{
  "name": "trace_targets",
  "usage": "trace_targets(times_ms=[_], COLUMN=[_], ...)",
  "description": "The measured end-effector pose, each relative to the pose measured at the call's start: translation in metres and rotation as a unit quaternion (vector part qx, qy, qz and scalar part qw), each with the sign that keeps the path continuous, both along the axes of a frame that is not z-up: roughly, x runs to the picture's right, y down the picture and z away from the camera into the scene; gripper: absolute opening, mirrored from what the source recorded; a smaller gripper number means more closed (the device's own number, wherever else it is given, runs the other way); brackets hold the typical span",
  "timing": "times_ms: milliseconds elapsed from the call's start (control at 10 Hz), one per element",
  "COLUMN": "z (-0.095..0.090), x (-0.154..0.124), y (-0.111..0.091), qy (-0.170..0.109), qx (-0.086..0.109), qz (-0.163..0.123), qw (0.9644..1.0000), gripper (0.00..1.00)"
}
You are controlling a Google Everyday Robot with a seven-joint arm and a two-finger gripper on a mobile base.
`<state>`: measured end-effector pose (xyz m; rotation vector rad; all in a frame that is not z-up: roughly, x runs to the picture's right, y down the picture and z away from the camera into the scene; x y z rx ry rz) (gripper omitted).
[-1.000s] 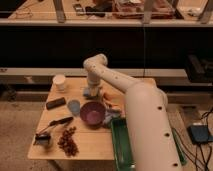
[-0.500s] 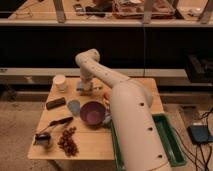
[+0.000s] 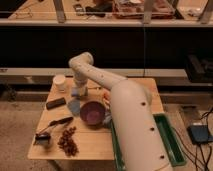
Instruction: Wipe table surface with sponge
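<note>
The tool [image 3: 79, 92] is raised above the tabletop's [image 3: 95, 137] far left beside the white cup [image 3: 60, 82]; its grip cannot be told

The arm [image 3: 131, 112] is covering part of the green tray [image 3: 175, 145]. The gripper [image 3: 79, 91] is looking too blurred over the sponge [image 3: 74, 106] to read.

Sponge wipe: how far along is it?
Done: the arm has reached the table's far-left area. In hand: the gripper is raised above the table, near the white cup. Left: wiping the surface around the purple bowl, brush and dark block.
</note>
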<state>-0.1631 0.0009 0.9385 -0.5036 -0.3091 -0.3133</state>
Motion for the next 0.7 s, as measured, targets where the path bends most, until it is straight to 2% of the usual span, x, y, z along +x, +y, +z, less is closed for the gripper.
trace_targets(times_ms=[200, 400, 600, 700], z=[-0.008, -0.011, -0.007, -0.001], x=[0.015, 0.043, 0.066, 0.085], y=[0.017, 0.034, 0.035, 0.026], qy=[-0.003, -0.001, 0.010, 0.021], qx=[-0.006, -0.014, -0.018, -0.017], qz=[-0.004, -0.010, 0.004, 0.021], qw=[1.0000, 0.9998, 0.9998, 0.9994], gripper=[0.00, 0.00, 0.00, 0.00])
